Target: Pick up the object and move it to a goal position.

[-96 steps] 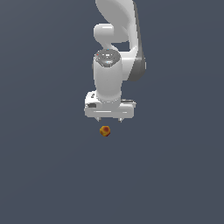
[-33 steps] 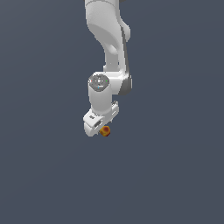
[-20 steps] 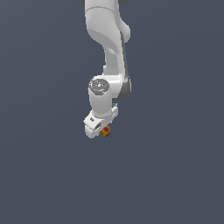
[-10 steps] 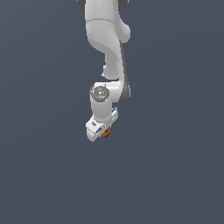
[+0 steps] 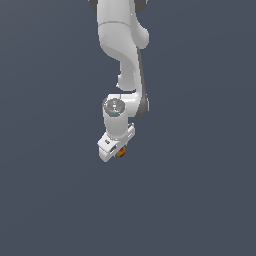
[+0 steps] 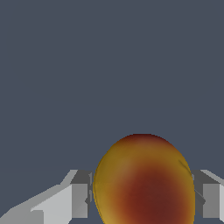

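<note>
The object [image 6: 143,181] is pinched between the fingers [image 6: 65,202] of the end effector [image 5: 119,150]. Its lower part is cut off in the wrist view, and it is largely hidden in the exterior view.

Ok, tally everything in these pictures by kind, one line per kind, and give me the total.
Fruit-like ball, orange-yellow with dark red patches: 1
White robot arm: 1
Hand on that arm, shut on the ball: 1
Fingers seen beside the ball in the wrist view: 2
Total: 1 loose object, 1 arm with its hand; nothing else shows on the plain grey background.
</note>
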{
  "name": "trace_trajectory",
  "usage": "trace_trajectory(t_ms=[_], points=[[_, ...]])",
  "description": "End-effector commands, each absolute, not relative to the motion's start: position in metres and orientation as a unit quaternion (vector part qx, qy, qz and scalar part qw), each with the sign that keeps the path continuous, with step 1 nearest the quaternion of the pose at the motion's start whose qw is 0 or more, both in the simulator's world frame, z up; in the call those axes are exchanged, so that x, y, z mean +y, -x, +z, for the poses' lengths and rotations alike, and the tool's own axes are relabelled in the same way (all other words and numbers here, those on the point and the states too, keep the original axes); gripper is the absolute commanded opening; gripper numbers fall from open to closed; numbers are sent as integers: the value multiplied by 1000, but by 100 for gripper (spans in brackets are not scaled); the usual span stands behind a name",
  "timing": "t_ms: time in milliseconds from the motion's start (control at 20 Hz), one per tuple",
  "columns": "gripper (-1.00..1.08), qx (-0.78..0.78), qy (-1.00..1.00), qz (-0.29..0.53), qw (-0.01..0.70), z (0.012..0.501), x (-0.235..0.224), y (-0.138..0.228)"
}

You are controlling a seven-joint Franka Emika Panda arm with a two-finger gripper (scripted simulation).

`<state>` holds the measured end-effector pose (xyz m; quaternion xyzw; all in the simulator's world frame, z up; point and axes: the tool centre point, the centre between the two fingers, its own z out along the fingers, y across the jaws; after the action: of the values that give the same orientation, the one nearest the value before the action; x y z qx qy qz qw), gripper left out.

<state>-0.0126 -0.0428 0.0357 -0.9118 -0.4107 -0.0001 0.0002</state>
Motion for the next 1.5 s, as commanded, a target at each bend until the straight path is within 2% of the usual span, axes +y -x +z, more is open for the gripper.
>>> trace_trajectory(t_ms=[0,200,450,950,1200,1450], points=[[-100,-410,912,-1,-1,36,-44,12],[-100,-402,916,-16,-12,51,-48,-1],[-100,-377,923,-62,-45,97,-59,-36],[-100,-291,925,-199,-145,260,-97,-104],[-100,-248,914,-259,-189,340,-113,-114],[-100,-216,902,-301,-221,399,-124,-111]])
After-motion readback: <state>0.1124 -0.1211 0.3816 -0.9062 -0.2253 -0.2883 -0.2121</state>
